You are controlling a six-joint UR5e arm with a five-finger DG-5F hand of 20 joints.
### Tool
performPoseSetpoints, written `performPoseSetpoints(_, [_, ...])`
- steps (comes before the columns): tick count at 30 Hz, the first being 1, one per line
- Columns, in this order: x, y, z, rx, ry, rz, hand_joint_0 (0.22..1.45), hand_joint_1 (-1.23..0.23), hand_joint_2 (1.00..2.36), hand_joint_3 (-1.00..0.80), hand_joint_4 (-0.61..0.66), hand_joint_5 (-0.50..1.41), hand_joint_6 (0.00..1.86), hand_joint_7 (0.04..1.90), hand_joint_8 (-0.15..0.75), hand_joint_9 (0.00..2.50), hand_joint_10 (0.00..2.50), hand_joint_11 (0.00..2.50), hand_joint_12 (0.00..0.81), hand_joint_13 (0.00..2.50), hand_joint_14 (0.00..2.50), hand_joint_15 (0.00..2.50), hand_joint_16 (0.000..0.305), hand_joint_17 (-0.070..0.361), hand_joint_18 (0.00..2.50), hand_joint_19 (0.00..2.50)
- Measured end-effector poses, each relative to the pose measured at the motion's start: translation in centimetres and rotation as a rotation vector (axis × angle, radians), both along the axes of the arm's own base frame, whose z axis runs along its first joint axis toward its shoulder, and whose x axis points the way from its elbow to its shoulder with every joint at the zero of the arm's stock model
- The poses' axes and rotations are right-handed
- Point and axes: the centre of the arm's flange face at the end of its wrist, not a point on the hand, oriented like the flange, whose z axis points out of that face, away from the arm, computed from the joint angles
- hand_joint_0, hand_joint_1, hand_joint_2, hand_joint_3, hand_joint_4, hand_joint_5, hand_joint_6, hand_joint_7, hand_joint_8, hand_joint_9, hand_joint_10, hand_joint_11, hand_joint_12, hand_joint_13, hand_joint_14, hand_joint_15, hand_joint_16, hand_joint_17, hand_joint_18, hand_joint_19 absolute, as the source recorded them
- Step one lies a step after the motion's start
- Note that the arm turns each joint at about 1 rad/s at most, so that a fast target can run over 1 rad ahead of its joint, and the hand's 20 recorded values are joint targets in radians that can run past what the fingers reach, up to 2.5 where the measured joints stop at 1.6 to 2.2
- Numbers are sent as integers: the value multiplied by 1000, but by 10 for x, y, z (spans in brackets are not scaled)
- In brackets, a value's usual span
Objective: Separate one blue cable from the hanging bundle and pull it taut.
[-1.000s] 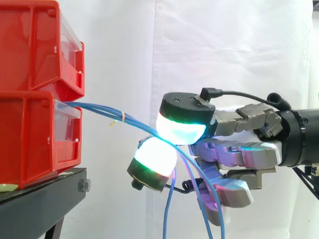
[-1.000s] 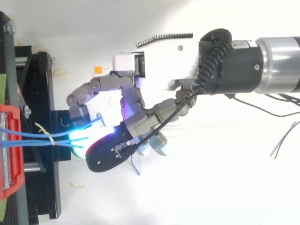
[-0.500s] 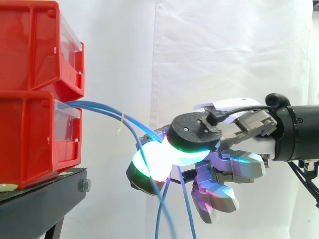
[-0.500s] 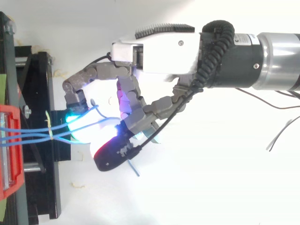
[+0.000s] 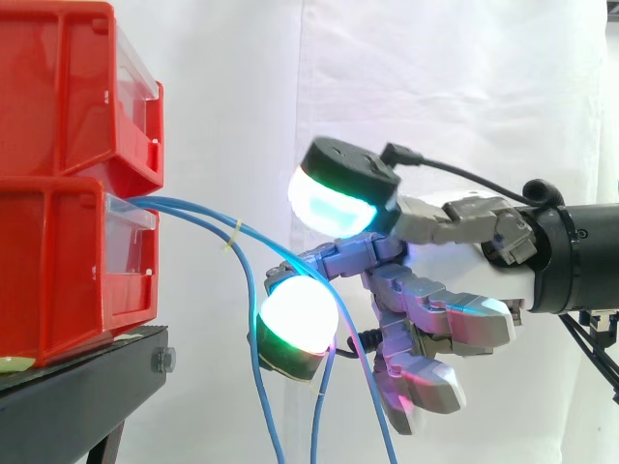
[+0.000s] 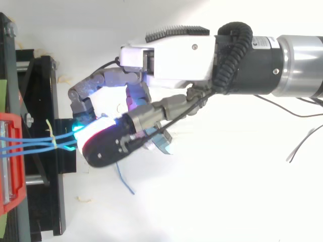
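The hand (image 5: 437, 298) is released, thumb raised clear of the cables (image 5: 198, 213). Closing here could, seemingly, catch two strands, not one, and drag the bundle.

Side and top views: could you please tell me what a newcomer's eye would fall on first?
The red bins stacked at the left on the black stand, and the big hand at the right, glowing white and green. Between them, blue cables arc out of the lower bin and hang down by the hand.
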Motion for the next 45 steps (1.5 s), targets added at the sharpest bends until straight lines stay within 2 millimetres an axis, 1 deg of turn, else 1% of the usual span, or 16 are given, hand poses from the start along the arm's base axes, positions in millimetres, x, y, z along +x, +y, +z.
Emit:
performPoseSetpoints(4, [0, 1, 0, -8, 0, 1, 679, -473, 1000, -500, 96, 148, 502, 1271, 129, 2026, 18, 420, 305, 1544, 22, 618, 65, 147, 1240, 507])
performPoseSetpoints(7, [0, 1, 0, -15, 0, -1, 722, -579, 1001, -484, 92, 148, 502, 1277, 127, 2032, 19, 444, 311, 1537, 20, 622, 64, 145, 1239, 505])
performPoseSetpoints(18, [0, 1, 0, -22, -1, -2, 747, -669, 1014, -316, 52, 149, 503, 1284, 155, 2033, 21, 479, 309, 1522, 21, 628, 64, 144, 1222, 522])
performPoseSetpoints(22, [0, 1, 0, -22, -2, -2, 719, -693, 1015, -259, 43, 149, 503, 1287, 167, 2016, 20, 471, 305, 1516, 20, 624, 66, 148, 1219, 502])
performPoseSetpoints(24, [0, 1, 0, -22, -2, -2, 679, -742, 1010, -281, 93, 148, 502, 1302, 179, 2029, 17, 443, 321, 1538, 19, 610, 72, 162, 1266, 465])
performPoseSetpoints(25, [0, 1, 0, -22, -2, -2, 550, -672, 1004, -336, 149, 151, 503, 1321, 207, 2041, 14, 355, 370, 1590, 16, 553, 90, 202, 1410, 380])
performPoseSetpoints(26, [0, 1, 0, -22, -3, -2, 530, -646, 1003, -351, 159, 150, 503, 1329, 220, 2043, 13, 344, 377, 1599, 15, 543, 93, 210, 1438, 365])
performPoseSetpoints(27, [0, 1, 0, -23, -3, -2, 444, -468, 1000, -467, 175, 151, 503, 1330, 227, 2050, 13, 323, 389, 1609, 15, 523, 101, 226, 1479, 330])
performPoseSetpoints(28, [1, 1, 0, -23, -3, -2, 410, -331, 1000, -500, 183, 150, 503, 1334, 229, 2039, 12, 303, 389, 1595, 14, 517, 103, 232, 1481, 324])
performPoseSetpoints(30, [1, 1, 0, -23, -5, -3, 385, -141, 1000, -500, 180, 149, 502, 1336, 231, 1996, 9, 235, 388, 1571, 16, 501, 103, 231, 1425, 336])
performPoseSetpoints(31, [1, 1, 1, -23, -6, -4, 386, -136, 1000, -500, 178, 149, 503, 1325, 226, 1990, 10, 234, 382, 1560, 14, 506, 101, 228, 1401, 347])
performPoseSetpoints(32, [1, 1, 1, -23, -8, -6, 399, -41, 1000, -500, 139, 150, 502, 1318, 206, 1956, 9, 213, 359, 1513, 15, 511, 93, 210, 1266, 404])
performPoseSetpoints(34, [2, 0, 2, -23, -13, -11, 485, -8, 1000, -500, 96, 150, 501, 1327, 166, 1932, 10, 240, 327, 1450, 18, 538, 77, 173, 1079, 493])
performPoseSetpoints(38, [3, 0, 3, -23, -24, -21, 621, -303, 1000, -500, 52, 152, 501, 1296, 89, 2004, 13, 305, 296, 1397, 17, 550, 58, 130, 972, 565])
performPoseSetpoints(41, [3, -1, 3, -23, -27, -27, 715, -500, 1000, -500, 57, 153, 502, 1283, 93, 2007, 14, 342, 303, 1370, 19, 531, 54, 122, 970, 563])
performPoseSetpoints(45, [3, -1, 3, -25, -29, -36, 759, -611, 1008, -417, 51, 154, 503, 1279, 107, 2014, 17, 374, 307, 1364, 17, 542, 53, 120, 960, 579])
